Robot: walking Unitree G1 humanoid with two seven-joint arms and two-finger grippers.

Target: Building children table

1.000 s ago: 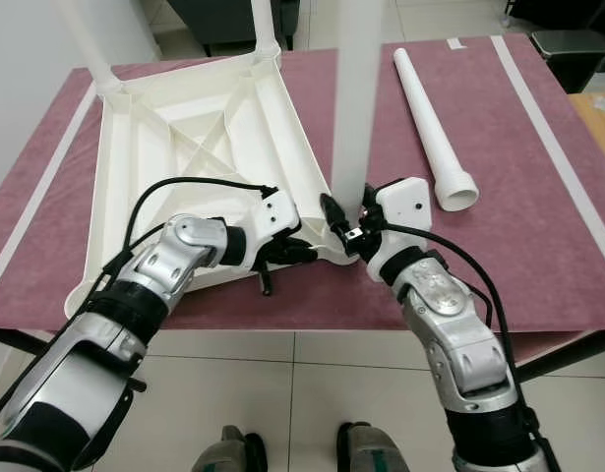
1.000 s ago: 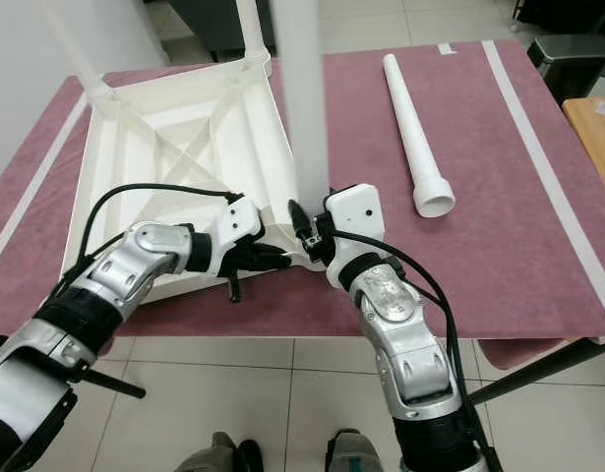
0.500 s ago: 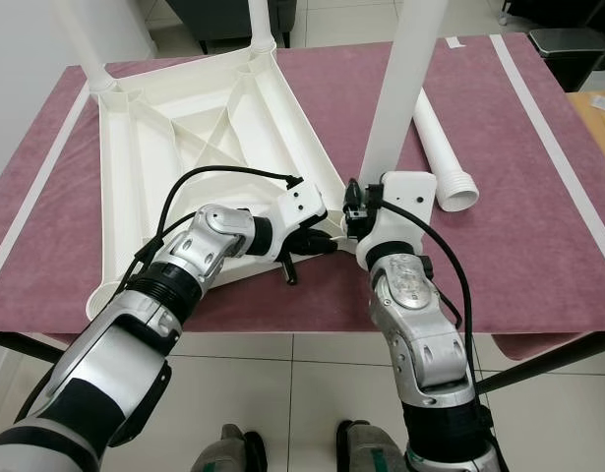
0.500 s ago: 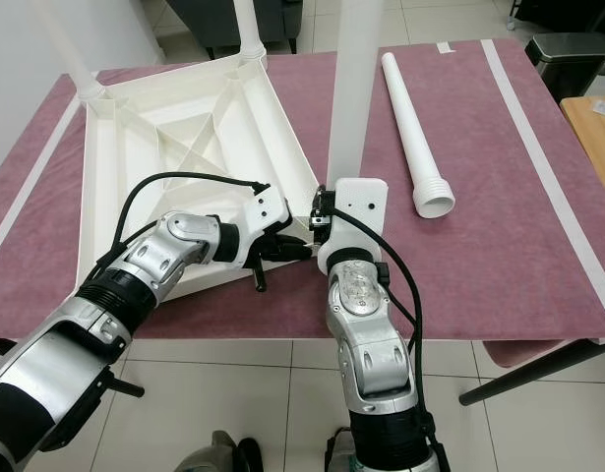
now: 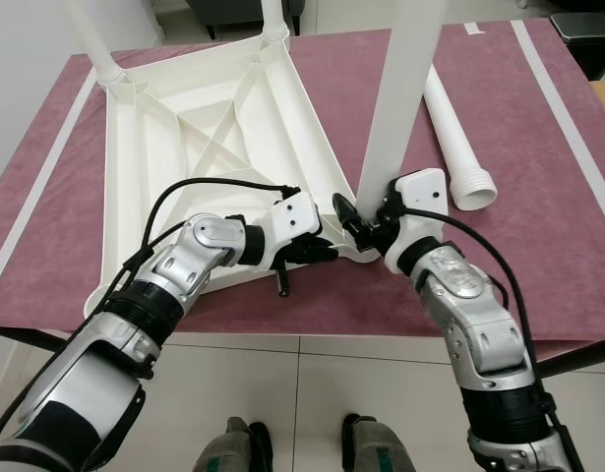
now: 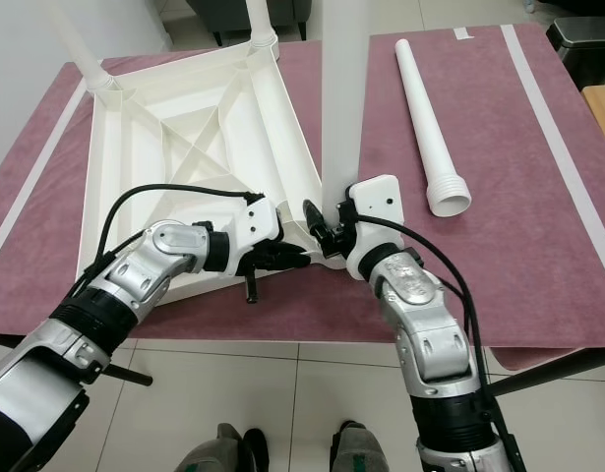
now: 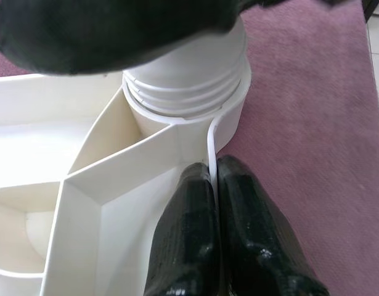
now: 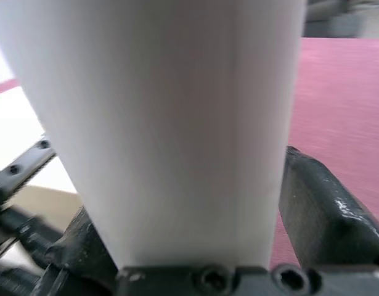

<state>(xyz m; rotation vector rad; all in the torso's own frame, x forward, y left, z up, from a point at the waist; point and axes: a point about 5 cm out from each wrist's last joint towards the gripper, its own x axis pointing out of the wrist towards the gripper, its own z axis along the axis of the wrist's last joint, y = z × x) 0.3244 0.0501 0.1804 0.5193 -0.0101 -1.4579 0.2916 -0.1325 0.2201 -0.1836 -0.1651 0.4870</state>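
at the near corner of the upturned tabletop [image 5: 218,128] on the table [image 5: 538,216], the leg [image 5: 398,98], tilted a half-second before, stood straighter in its socket, right gripper [image 5: 366,218] jaws clasping its base, left gripper [image 5: 317,251] jaws pinching the rim.

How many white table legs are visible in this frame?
4: two legs stand in the far corners of the upturned tabletop, one is held at the near corner socket, and one lies on the mat.
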